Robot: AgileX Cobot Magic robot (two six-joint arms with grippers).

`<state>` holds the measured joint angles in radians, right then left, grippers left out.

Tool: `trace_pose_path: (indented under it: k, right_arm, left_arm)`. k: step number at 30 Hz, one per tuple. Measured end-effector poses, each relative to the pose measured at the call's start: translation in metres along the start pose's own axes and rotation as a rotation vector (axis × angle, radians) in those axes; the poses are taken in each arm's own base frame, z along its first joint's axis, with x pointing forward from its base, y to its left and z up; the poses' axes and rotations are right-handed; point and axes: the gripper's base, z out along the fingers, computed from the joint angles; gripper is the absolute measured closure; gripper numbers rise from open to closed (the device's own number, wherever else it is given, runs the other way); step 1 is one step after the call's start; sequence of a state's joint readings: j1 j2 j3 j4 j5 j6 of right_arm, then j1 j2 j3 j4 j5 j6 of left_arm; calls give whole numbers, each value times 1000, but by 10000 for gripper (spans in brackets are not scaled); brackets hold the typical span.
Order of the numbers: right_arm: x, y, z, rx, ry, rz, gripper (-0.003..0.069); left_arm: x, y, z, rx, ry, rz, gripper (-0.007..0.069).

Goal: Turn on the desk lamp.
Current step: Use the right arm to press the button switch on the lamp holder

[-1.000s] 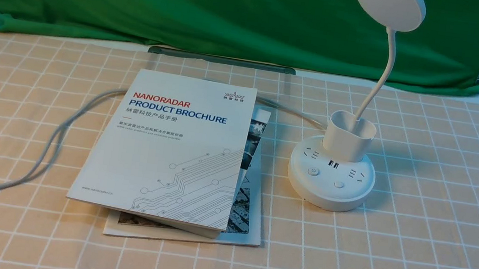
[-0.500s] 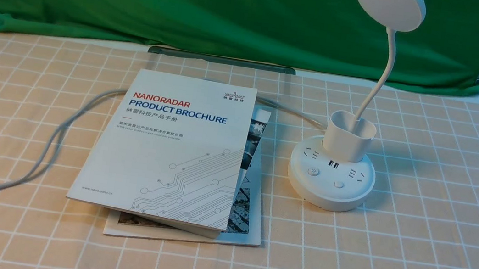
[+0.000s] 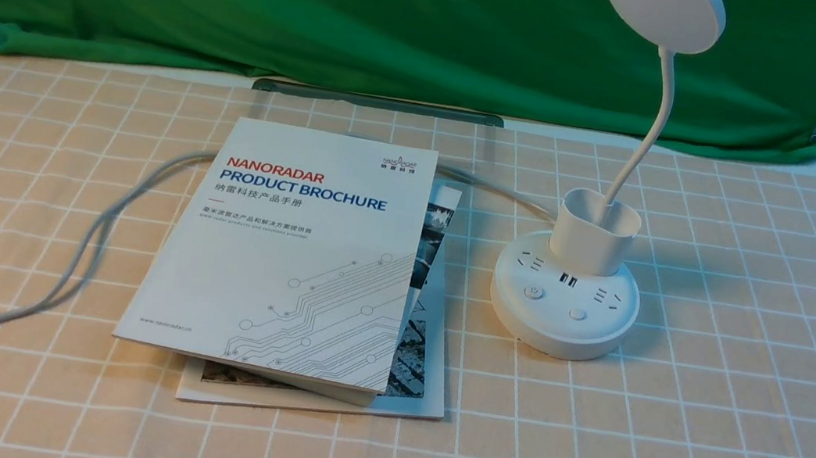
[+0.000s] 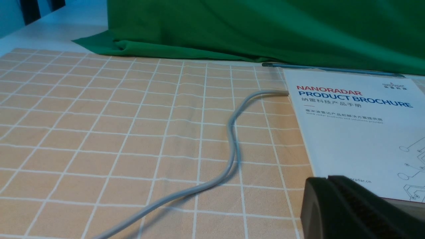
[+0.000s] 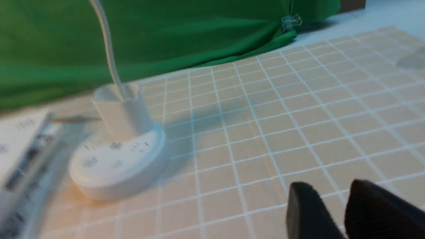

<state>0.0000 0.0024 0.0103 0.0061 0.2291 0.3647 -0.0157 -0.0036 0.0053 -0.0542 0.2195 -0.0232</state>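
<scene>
White desk lamp (image 3: 562, 312) stands beside the brochure (image 3: 295, 246); right gripper (image 5: 335, 199) slightly parted, empty; left gripper (image 4: 332, 189) closed, empty.

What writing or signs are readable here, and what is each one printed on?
"NANORADAR PRODUCT BROCHURE": cover of the top booklet.
"纳雷科技产品手册": same cover, just under the title.
"NANORADAR" logo: cover's far right corner; the tiny characters below it are too small to read.
"www.nanoradar.cn": cover's near left corner, only just legible.
Two fine lines below the title: too small to read.
Power sign: on a button of the lamp.
Lower booklet: no readable text.
</scene>
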Motion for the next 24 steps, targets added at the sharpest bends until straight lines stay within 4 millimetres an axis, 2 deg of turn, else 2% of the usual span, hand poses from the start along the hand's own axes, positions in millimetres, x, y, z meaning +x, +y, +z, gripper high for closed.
trace_pose_path:
  k: [1, 2, 4, 5, 6, 8, 16, 18, 19, 20, 22, 24]
  right_arm:
    - [0, 0, 0, -1, 0, 20, 418]
    - [0, 1, 0, -14, 7, 237, 418]
    - [1, 2, 0, -24, 13, 418, 418]
    - [1, 4, 0, -35, 24, 657, 418]
    - [1, 4, 0, -38, 28, 767, 418]
    - [1, 4, 0, -36, 34, 845, 418]
    - [-1, 4, 0, -47, 3, 689, 418]
    - [-3, 5, 0, -60, -13, 569, 418]
    - [-3, 5, 0, -62, -15, 567, 418]
    - [-6, 6, 0, -85, -44, 447, 418]
    - [-10, 8, -1, -113, -75, 355, 420]
    - [-24, 14, -5, -143, -115, 259, 445]
  left_arm:
    - [0, 0, 0, 0, 0, 0, 603]
    - [0, 0, 0, 0, 0, 0, 603]
    - [0, 0, 0, 0, 0, 0, 603]
    - [0, 0, 0, 0, 0, 0, 603]
    - [0, 0, 0, 0, 0, 0, 603]
    - [0, 0, 0, 0, 0, 0, 603]
    - [0, 0, 0, -2, 0, 7, 603]
    - [0, 0, 0, -2, 0, 11, 603]
    - [0, 0, 0, -2, 0, 11, 603]
    - [0, 0, 0, -3, 0, 12, 603]
    - [0, 0, 0, -3, 0, 13, 603]
    - [0, 0, 0, -3, 0, 14, 603]
